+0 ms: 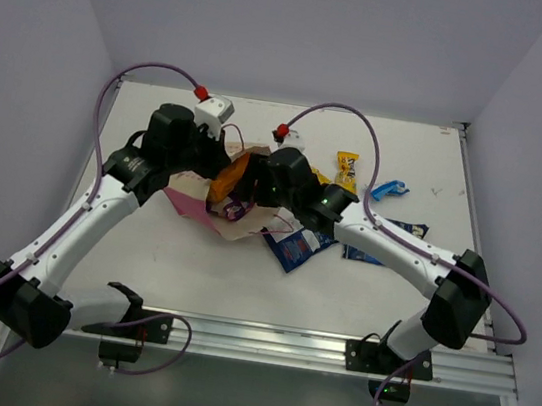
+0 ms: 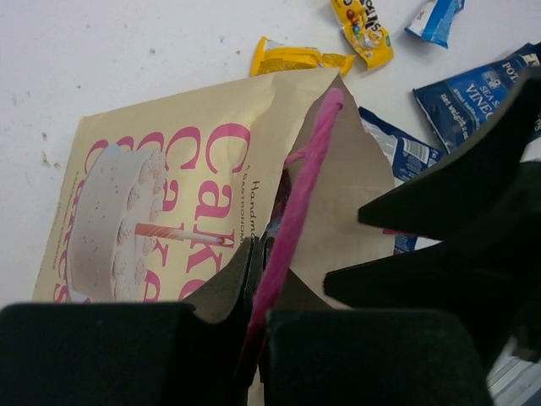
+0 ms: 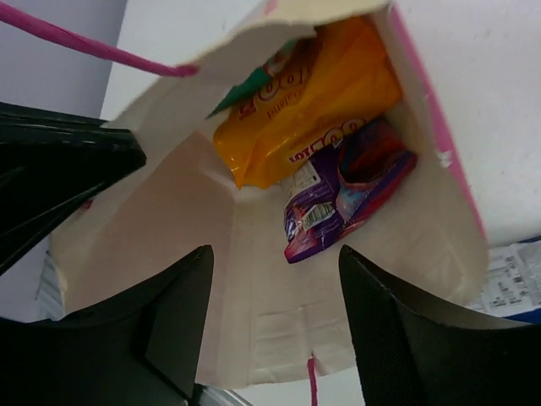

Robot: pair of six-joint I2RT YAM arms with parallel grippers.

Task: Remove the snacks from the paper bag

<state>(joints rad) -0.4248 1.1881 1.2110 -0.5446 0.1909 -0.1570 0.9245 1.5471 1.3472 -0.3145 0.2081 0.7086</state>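
The paper bag (image 1: 193,202) is upright mid-table, its mouth facing up. My left gripper (image 1: 213,168) is shut on the bag's upper rim and pink handle (image 2: 296,203), holding the mouth open; the cream face with pink "Cake" writing (image 2: 177,186) shows below it. My right gripper (image 1: 252,195) is open at the mouth, and its fingers (image 3: 406,321) stand just inside the bag (image 3: 169,203). Inside are an orange pouch (image 3: 313,101), a purple packet (image 3: 347,199) and a teal-white corner (image 3: 245,95). The orange pouch also shows from above (image 1: 228,182).
Outside the bag, to its right, lie two dark blue packets (image 1: 295,249) (image 1: 387,242), two yellow packets (image 1: 346,170) (image 2: 292,59) and a tiny blue one (image 1: 389,189). The right arm's black fingers (image 2: 448,211) cross the left wrist view.
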